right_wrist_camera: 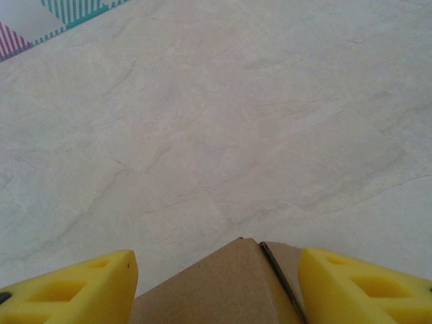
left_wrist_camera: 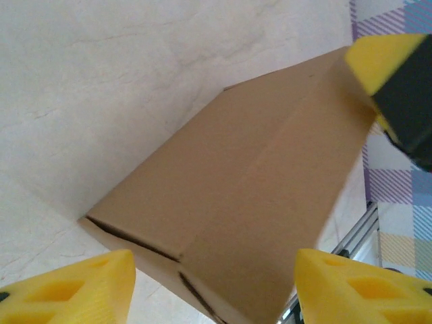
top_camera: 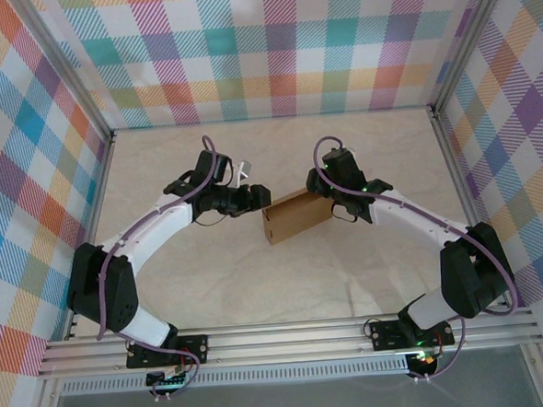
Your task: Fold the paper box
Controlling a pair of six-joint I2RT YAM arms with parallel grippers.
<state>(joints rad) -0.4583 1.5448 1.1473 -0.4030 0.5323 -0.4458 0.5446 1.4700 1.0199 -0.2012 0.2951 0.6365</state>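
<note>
The paper box is a small brown cardboard box lying on the pale table between both arms. My left gripper is at its left end. In the left wrist view the box shows a closed end with flap seams, and my left gripper stands open around that end with gaps on both sides. My right gripper is at the box's right end. In the right wrist view a box corner sits between the yellow fingers of my right gripper, which is part open around it. One right fingertip lies on the box's far end.
Plaid walls enclose the table on three sides. An aluminium rail runs along the near edge, and a frame post stands at each far corner of the table. Bare marble-patterned tabletop stretches ahead of the right gripper.
</note>
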